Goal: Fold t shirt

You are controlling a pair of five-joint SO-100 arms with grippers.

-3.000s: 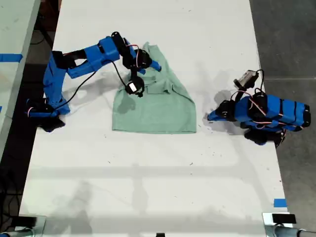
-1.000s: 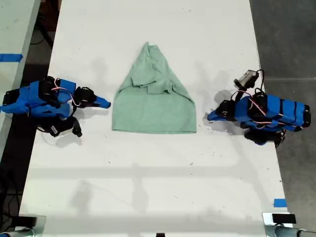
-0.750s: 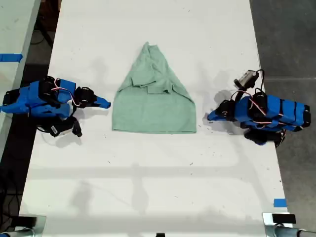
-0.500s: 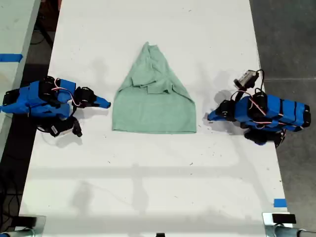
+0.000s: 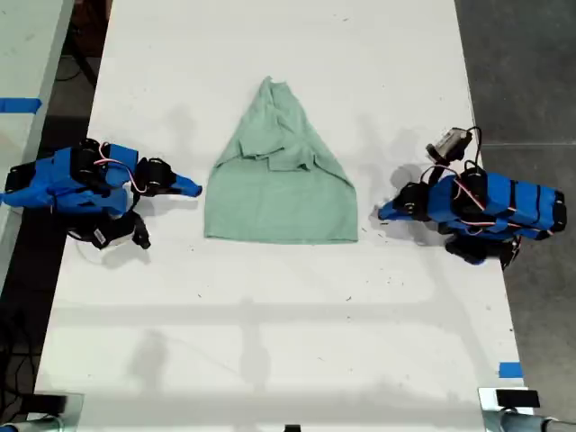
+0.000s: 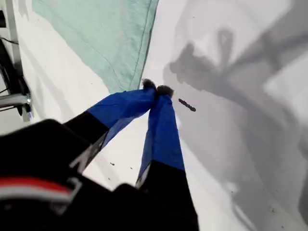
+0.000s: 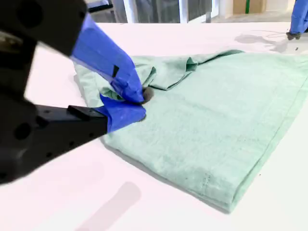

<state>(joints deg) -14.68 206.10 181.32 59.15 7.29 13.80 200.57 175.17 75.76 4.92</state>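
Both grippers parked off the t shirt (image 5: pixel 279 184): first gripper (image 6: pixel 157 90) and second gripper (image 7: pixel 139 103) jaws closed, holding nothing, on white table (image 5: pixel 270 342).

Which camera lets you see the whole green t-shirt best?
The exterior view: the whole t shirt lies flat between both arms, narrowing toward the top. The second wrist view shows one part up close with its folds; the first shows only a corner.
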